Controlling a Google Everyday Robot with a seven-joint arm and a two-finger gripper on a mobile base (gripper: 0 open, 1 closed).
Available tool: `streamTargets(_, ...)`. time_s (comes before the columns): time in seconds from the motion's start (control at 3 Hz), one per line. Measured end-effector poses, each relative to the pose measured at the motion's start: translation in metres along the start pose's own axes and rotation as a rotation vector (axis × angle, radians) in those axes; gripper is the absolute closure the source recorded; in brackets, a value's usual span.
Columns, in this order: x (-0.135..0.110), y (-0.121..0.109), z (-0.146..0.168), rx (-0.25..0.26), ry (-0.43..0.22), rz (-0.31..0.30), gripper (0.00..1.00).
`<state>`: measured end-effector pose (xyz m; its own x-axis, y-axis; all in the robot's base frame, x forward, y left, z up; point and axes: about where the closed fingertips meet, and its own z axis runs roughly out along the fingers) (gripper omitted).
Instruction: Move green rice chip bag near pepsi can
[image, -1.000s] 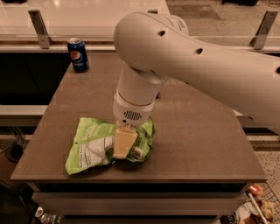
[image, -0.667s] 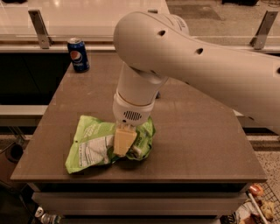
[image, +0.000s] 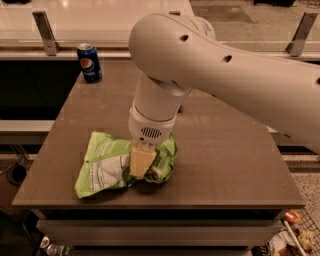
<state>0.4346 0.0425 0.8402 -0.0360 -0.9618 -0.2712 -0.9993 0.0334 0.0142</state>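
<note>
While comparing with the view from a second back, found next to no change. Logged the gripper (image: 140, 170) in the same low spot toward the front of the table (image: 225, 150), pressed down into the green rice chip bag (image: 105, 167). Saw no shift in the bag's outline either: same crumpled sprawl near the front left edge, white label panel facing up.

Judged from that: a pause at the grasp, no carrying begun yet. Read the gripper's state as closed on the foil, not merely resting in it; contact point lost among the folds.

Marked the bag directly under and around the gripper, touching it. Noted most of the foil spread toward the left of the view and a smaller green flap poking out on the other side.

Placed the pepsi can (image: 89, 62) upright at the far left corner of the table, well apart from both bag and gripper. Reckoned the whole move toward the can as outstanding.

Flagged one risk: thin, slippery foil, apt to slide out or drag flat if lifted on a poor hold.
</note>
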Motion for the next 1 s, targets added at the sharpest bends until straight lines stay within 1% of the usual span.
streamTargets(0.33,0.007,-0.01,-0.007,0.004,0.003,0.037,1.0)
streamTargets(0.67,0.027,-0.034,-0.027,0.044,-0.015,0.108,1.0)
streamTargets(1.0,0.046,-0.064,-0.052,0.126,-0.04,0.14,1.0)
